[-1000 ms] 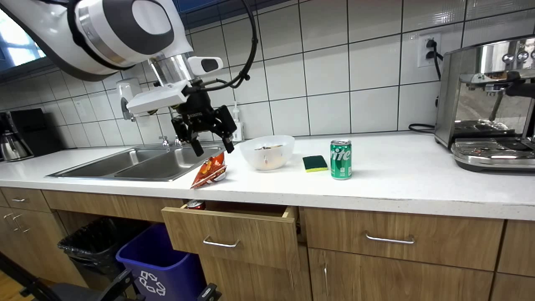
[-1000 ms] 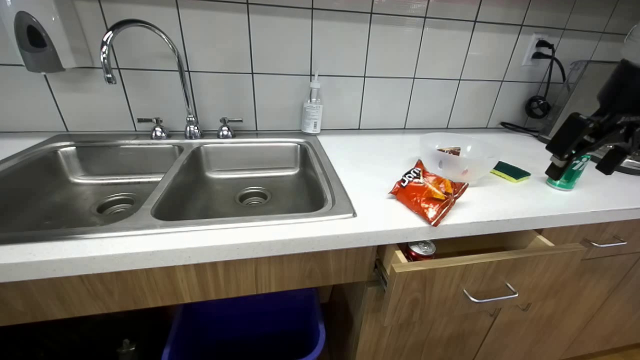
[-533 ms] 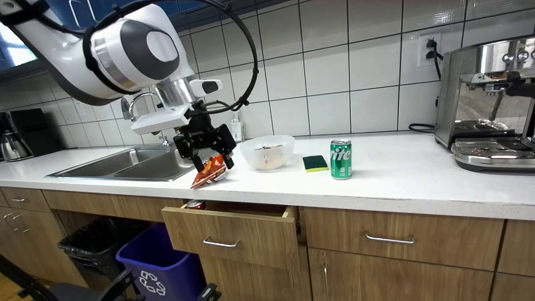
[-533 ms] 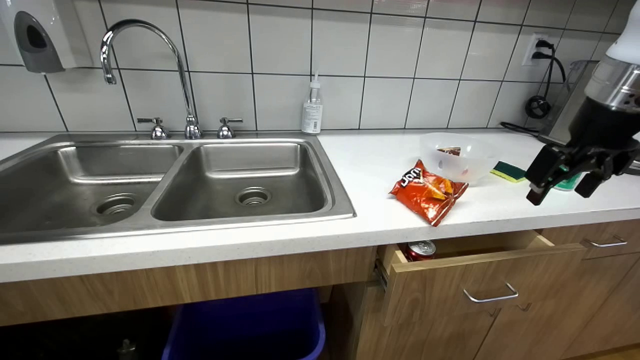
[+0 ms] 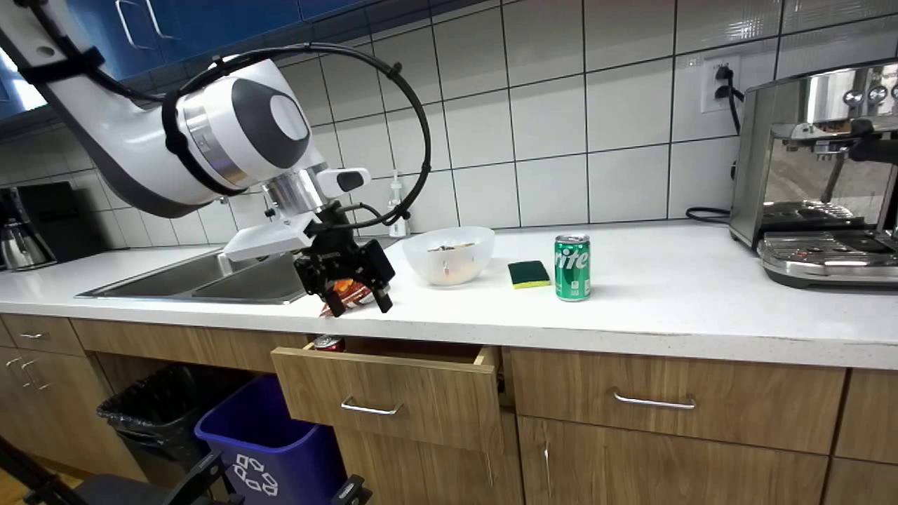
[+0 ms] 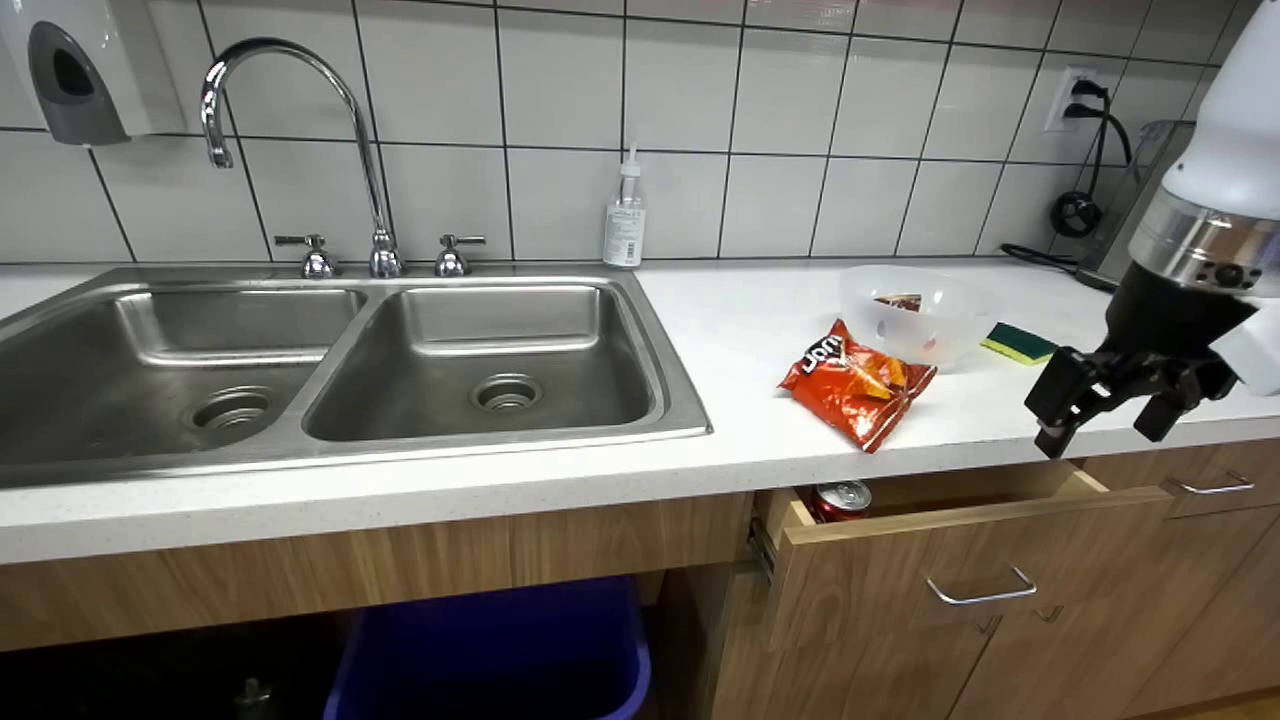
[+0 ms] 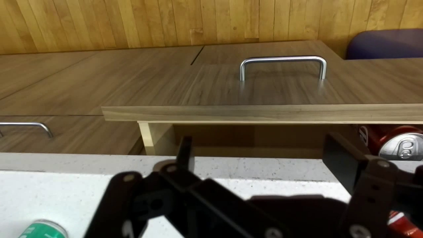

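I see the gripper point(image 6: 1101, 437) has come lower, nearer the pulled-out drawer point(image 6: 960, 570), spread wide and empty: no grasp seems begun.

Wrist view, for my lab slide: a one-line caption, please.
Open, empty gripper; beyond the counter's edge, an open drawer with a red can inside.

In an exterior view, the black pincer point(image 6: 1103, 435) hangs spread wide near the edge of the white bench point(image 6: 740, 330). A red bag point(image 6: 858, 388) lies by a see-through bowl point(image 6: 945, 328); a red can point(image 6: 843, 500) sits in the pulled-out drawer point(image 6: 930, 550).
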